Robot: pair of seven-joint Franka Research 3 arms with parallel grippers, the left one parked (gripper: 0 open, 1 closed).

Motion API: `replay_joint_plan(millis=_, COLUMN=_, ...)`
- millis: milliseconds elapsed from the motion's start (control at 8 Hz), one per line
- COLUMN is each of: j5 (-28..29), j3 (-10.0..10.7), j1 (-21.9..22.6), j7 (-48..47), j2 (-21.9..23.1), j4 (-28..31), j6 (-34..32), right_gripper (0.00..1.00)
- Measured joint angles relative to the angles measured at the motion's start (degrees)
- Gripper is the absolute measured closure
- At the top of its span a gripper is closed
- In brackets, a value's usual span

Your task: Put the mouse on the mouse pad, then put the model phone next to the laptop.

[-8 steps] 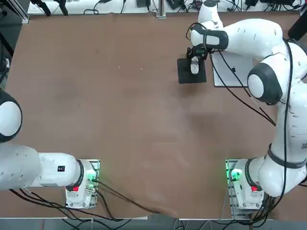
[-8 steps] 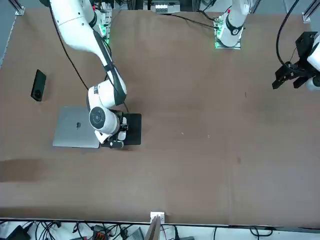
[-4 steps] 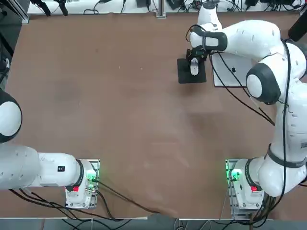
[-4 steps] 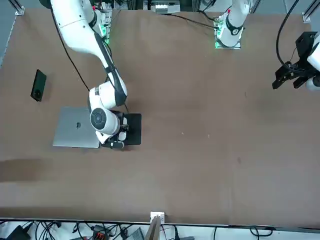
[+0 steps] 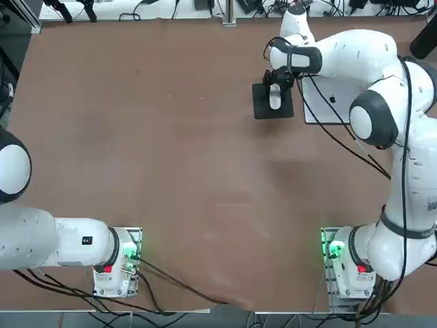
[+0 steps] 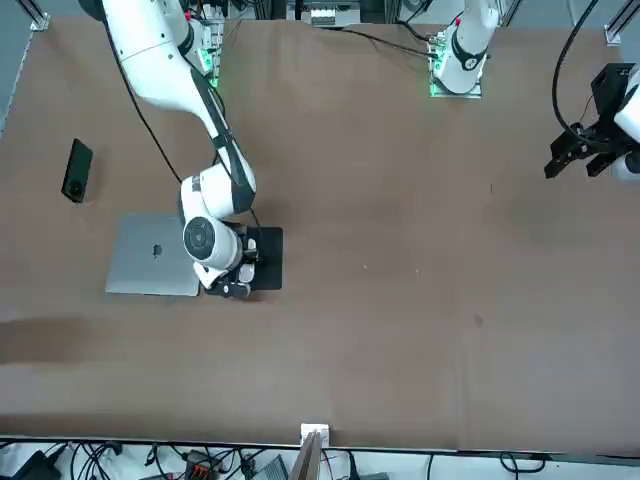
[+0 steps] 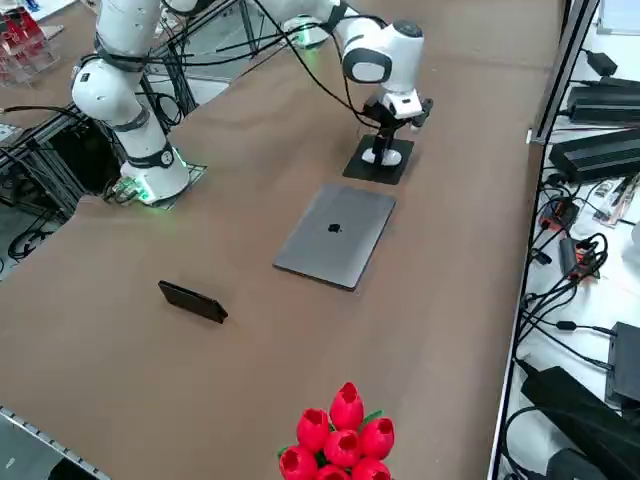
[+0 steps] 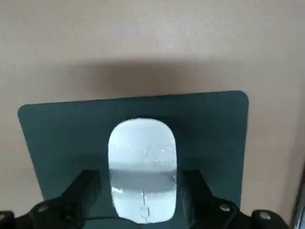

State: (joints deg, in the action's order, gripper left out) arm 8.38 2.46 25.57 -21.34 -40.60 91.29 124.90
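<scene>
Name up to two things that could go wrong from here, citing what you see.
The open right gripper has a finger on each side of the mouse, so backing off sideways might nudge it across the pad. The phone seems propped on its long edge and could topple when gripped.

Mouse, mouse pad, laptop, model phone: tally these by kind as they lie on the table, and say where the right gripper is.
Computer mouse: 1
Mouse pad: 1
Laptop: 1
Model phone: 1
Total: 4
Right gripper: over the pad, fingers open around the mouse
</scene>
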Motion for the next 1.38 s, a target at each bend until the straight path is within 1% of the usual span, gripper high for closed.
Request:
replay_joint_plan(millis=125, j5=0.0, j3=0.3, j1=-0.5, j7=0.0, j2=1.7, j4=-1.0, j6=-2.8, right_gripper=0.0)
replay_joint_plan(millis=250, j5=0.0, j3=0.7, j1=-1.7, j7=0.0, j2=5.0, j4=-2.1, j6=-7.6, right_gripper=0.0)
replay_joint_plan(millis=375, j5=0.0, j3=1.1, j1=-4.1, j7=0.0, j2=9.4, j4=-2.7, j6=-13.7, right_gripper=0.0)
replay_joint_plan(millis=500, j5=-0.2, j3=1.3, j1=-7.7, j7=0.0, j2=14.0, j4=-2.8, j6=-20.4, right_gripper=0.0)
replay_joint_plan(millis=625, j5=-1.4, j3=1.6, j1=-12.0, j7=0.1, j2=17.4, j4=-2.6, j6=-26.1, right_gripper=0.0)
replay_joint_plan(millis=750, j5=-3.5, j3=2.1, j1=-16.6, j7=0.3, j2=19.0, j4=-2.0, j6=-29.3, right_gripper=0.0)
replay_joint_plan(millis=875, j5=-6.4, j3=2.5, j1=-21.5, j7=2.1, j2=19.2, j4=-0.9, j6=-30.2, right_gripper=0.0)
replay_joint_plan(millis=1000, j5=-9.7, j3=2.7, j1=-26.2, j7=6.4, j2=18.8, j4=0.6, j6=-30.3, right_gripper=0.0)
replay_joint_plan(millis=1125, j5=-12.5, j3=2.9, j1=-30.7, j7=13.2, j2=18.6, j4=2.4, j6=-30.2, right_gripper=0.0)
replay_joint_plan(millis=1250, j5=-14.1, j3=3.0, j1=-35.9, j7=21.4, j2=18.9, j4=5.4, j6=-28.7, right_gripper=0.0)
replay_joint_plan(millis=1375, j5=-14.6, j3=3.1, j1=-41.0, j7=28.4, j2=19.8, j4=9.1, j6=-25.2, right_gripper=0.0)
